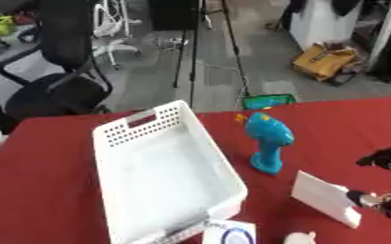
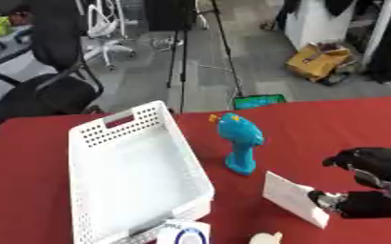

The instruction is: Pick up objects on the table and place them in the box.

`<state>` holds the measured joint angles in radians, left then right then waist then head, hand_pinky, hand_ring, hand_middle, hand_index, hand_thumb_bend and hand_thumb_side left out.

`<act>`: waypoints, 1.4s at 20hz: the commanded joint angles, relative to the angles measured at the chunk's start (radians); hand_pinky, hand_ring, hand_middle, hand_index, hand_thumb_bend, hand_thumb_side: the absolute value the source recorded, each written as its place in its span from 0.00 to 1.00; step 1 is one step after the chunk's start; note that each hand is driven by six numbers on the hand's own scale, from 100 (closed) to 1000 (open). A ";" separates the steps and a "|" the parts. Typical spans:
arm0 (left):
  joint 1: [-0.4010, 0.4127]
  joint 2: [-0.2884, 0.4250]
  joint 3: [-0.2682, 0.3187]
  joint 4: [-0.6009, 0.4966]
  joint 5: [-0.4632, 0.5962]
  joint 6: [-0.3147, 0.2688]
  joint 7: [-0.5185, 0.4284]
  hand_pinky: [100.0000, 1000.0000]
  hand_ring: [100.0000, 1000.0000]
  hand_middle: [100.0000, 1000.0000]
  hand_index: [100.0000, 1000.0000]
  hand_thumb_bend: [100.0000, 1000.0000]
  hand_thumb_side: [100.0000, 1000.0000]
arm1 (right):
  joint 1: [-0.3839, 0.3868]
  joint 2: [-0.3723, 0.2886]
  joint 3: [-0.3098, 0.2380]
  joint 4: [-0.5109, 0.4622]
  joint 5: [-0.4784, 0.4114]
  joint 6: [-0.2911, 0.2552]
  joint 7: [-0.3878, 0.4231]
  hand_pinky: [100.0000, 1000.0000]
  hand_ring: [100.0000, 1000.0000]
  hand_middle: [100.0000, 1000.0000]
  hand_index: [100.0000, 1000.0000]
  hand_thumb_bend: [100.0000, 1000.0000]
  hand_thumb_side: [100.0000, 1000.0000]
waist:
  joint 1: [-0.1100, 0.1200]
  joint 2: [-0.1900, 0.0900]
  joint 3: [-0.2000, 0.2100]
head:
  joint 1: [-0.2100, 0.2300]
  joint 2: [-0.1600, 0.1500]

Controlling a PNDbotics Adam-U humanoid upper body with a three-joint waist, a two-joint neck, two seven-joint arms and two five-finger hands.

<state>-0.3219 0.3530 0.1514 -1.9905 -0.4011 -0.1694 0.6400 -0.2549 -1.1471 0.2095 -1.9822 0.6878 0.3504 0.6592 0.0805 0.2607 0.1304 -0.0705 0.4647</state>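
Right eye view shows our right hand (image 2: 367, 183) open at the edge of a white card (image 2: 292, 198) right of the white box (image 2: 115, 127); our left hand is out of sight. We judge the card could slip or swing into the blue toy (image 2: 239, 142) standing between it and the box. A square-cornered white-and-blue item (image 2: 185, 235) lies by the box's near corner.

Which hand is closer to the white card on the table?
Right. The right hand is at the card's right edge, fingertips against or almost against it. The left hand shows in neither view.
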 commanded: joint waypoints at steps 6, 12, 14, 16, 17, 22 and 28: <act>-0.017 0.021 0.003 -0.010 0.002 -0.003 -0.004 0.63 0.59 0.58 0.70 0.00 0.92 | -0.006 -0.015 0.006 -0.015 0.009 0.011 0.036 1.00 1.00 0.89 1.00 0.33 0.97 | -0.004 -0.013 0.006 | 0.000 -0.010; -0.019 0.021 0.002 -0.010 0.003 -0.003 -0.005 0.63 0.59 0.58 0.70 0.00 0.92 | -0.016 -0.009 0.020 0.002 0.023 0.009 0.055 1.00 1.00 0.89 0.99 0.34 0.97 | -0.002 -0.012 0.008 | -0.004 -0.010; -0.019 0.020 0.001 -0.010 0.003 -0.003 -0.006 0.63 0.59 0.58 0.70 0.00 0.92 | -0.019 -0.006 0.023 0.015 0.030 0.007 0.056 1.00 1.00 0.89 0.99 0.34 0.97 | -0.002 -0.012 0.009 | -0.004 -0.010; -0.019 0.021 0.001 -0.010 0.004 -0.003 -0.006 0.63 0.59 0.58 0.70 0.00 0.92 | -0.023 -0.003 0.026 0.025 0.032 0.003 0.056 1.00 1.00 0.89 0.99 0.34 0.97 | -0.002 -0.012 0.009 | -0.004 -0.010; -0.020 0.021 0.001 -0.010 0.004 -0.004 -0.007 0.63 0.59 0.58 0.70 0.00 0.92 | -0.025 -0.002 0.028 0.031 0.033 0.001 0.057 1.00 1.00 0.89 0.99 0.35 0.97 | -0.002 -0.012 0.009 | -0.004 -0.011; -0.019 0.020 0.001 -0.010 0.004 -0.004 -0.007 0.63 0.59 0.58 0.70 0.00 0.92 | -0.036 0.008 0.039 0.069 0.041 -0.009 0.057 1.00 1.00 0.89 0.99 0.34 0.97 | -0.002 -0.012 0.010 | -0.005 -0.014; -0.019 0.018 0.000 -0.010 0.005 -0.004 -0.006 0.63 0.59 0.58 0.70 0.00 0.92 | -0.047 0.015 0.045 0.099 0.046 -0.020 0.053 1.00 1.00 0.89 0.99 0.35 0.97 | -0.002 -0.010 0.012 | -0.005 -0.015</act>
<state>-0.3272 0.3525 0.1508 -1.9905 -0.3977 -0.1733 0.6361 -0.2888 -1.1126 0.2611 -1.8865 0.7250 0.3344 0.7124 0.0830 0.2640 0.1410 -0.0722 0.4635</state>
